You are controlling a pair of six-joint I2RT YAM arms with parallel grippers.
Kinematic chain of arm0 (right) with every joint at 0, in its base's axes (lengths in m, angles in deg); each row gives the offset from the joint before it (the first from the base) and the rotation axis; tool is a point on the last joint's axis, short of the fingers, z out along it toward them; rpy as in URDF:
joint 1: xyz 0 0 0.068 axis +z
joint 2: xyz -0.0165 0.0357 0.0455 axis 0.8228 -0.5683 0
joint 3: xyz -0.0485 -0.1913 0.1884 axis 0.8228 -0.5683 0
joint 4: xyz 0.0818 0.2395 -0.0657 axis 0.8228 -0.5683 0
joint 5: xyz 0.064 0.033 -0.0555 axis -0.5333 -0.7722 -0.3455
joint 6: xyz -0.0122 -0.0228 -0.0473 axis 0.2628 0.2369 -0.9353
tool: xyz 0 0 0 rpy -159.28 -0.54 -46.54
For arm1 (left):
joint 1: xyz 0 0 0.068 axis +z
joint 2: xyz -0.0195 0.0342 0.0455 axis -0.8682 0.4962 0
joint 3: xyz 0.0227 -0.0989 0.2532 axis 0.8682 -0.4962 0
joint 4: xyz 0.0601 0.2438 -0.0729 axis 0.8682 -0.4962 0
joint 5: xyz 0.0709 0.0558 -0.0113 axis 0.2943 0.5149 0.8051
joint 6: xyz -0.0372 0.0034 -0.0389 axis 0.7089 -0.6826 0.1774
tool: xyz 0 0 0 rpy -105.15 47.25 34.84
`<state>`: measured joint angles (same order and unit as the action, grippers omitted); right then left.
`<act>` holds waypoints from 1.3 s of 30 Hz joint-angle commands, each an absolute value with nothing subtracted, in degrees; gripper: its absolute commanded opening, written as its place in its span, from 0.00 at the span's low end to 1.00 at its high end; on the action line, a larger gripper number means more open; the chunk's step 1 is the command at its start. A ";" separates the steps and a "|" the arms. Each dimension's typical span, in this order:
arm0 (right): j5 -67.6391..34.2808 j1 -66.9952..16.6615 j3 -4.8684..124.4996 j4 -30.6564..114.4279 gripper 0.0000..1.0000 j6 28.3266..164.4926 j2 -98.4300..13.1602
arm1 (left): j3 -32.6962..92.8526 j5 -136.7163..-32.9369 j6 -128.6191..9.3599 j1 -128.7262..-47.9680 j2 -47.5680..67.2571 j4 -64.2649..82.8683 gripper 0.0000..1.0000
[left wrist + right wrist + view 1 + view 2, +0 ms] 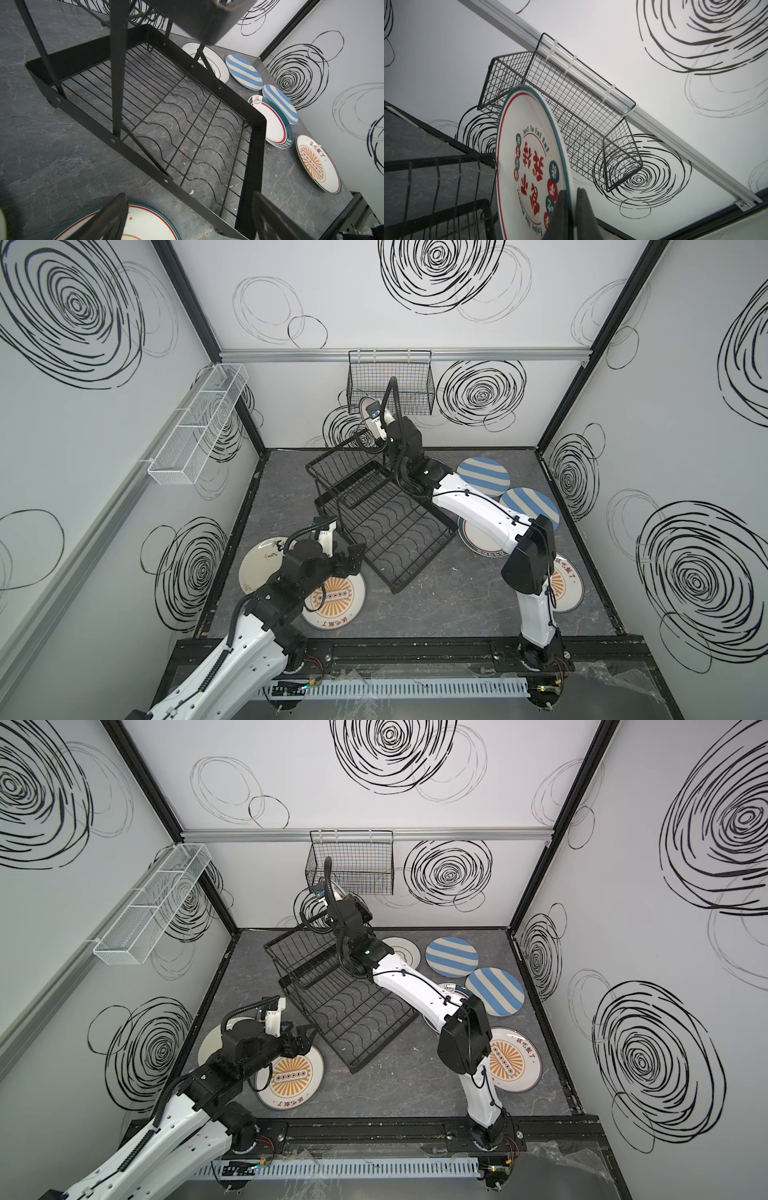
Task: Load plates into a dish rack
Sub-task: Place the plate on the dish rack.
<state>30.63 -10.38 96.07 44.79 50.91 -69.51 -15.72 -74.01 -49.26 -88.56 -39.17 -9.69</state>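
My right gripper [572,207] is shut on the rim of a plate with red characters [529,155], holding it on edge above the far end of the black dish rack [386,526], next to its upper basket [436,176]. In a top view that plate [369,409] shows just behind the wrist. My left gripper [353,558] hangs open and empty at the rack's near left corner, over an orange sunburst plate [336,597]. The rack's wavy lower tray [166,116] holds nothing. Two blue-striped plates [484,477] [530,508] lie flat to the right.
A green-red rimmed plate [272,122] and a second sunburst plate [565,585] lie under the right arm. A cream plate [262,560] lies left, a white one [401,950] at the back. A black mesh basket [390,385] and white mesh tray [199,423] hang on walls.
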 commanded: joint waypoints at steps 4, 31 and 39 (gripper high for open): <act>35.70 -13.66 91.19 51.83 0.00 52.44 -64.23 | -16.04 -74.09 -49.33 -88.46 -39.30 -8.16 0.96; 31.92 -15.04 84.60 51.35 0.34 58.22 -59.89 | -15.87 -73.34 -49.20 -88.57 -39.83 -8.60 0.96; 26.66 -15.11 84.91 50.11 0.49 58.79 -58.42 | -15.93 -73.06 -49.25 -88.53 -40.07 -8.59 0.96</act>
